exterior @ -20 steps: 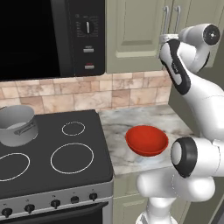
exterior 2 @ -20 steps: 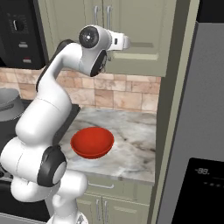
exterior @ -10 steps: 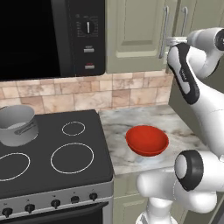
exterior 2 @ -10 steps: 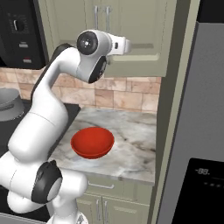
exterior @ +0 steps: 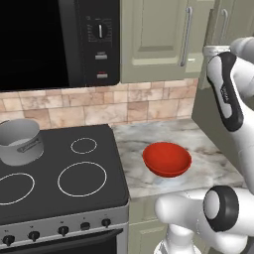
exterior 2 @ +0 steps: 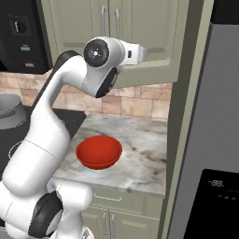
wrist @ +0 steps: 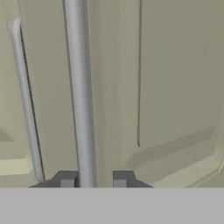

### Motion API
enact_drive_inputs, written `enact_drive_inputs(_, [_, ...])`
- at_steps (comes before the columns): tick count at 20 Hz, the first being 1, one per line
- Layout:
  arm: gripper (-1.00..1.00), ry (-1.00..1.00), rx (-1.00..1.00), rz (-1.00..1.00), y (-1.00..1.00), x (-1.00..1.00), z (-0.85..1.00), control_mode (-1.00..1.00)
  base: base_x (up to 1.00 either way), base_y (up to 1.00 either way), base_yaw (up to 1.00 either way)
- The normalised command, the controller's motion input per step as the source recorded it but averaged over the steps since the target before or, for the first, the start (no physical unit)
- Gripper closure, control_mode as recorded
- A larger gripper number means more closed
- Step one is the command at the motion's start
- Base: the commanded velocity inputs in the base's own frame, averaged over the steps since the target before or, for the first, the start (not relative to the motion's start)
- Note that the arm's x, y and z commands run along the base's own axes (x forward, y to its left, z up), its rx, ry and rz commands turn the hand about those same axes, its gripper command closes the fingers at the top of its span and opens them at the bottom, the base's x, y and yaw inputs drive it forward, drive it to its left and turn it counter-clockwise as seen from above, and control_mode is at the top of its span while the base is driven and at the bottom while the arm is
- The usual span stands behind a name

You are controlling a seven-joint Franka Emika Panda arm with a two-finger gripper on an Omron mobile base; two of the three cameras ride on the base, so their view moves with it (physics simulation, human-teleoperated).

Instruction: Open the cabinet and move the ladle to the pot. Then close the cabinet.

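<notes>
The cabinet (exterior: 154, 39) (exterior 2: 140, 23) hangs above the counter, and its right door is slightly ajar. In the hand view my gripper (wrist: 93, 177) is open right against a door (wrist: 175, 87). One silver bar handle (wrist: 81, 96) runs up between the fingertips, close to the left one. A second handle (wrist: 24, 100) stands further left. The grey pot (exterior: 20, 141) (exterior 2: 7, 112) sits on the stove's back left burner. The ladle is hidden.
A red bowl (exterior: 167, 158) (exterior 2: 99, 152) rests on the marble counter (exterior: 208, 163) beside the black stove (exterior: 59, 173). A black microwave (exterior: 49, 39) hangs left of the cabinet. A tall olive panel (exterior 2: 179, 116) and the grey fridge (exterior 2: 210, 140) close off the right.
The arm's upper links have swung right and the hand has pulled the right cabinet door slightly open. The pot and the bowl have not moved.
</notes>
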Motion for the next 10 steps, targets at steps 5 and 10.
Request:
enact_drive_inputs(5, [1.0, 0.01, 0.0, 0.0, -0.6, -0.63, 0.11, -1.0, 0.0, 0.0, 0.0])
enact_drive_inputs(10, [1.0, 0.02, 0.0, 0.0, -0.48, -0.45, 0.02, -1.0, 0.0, 0.0, 0.0])
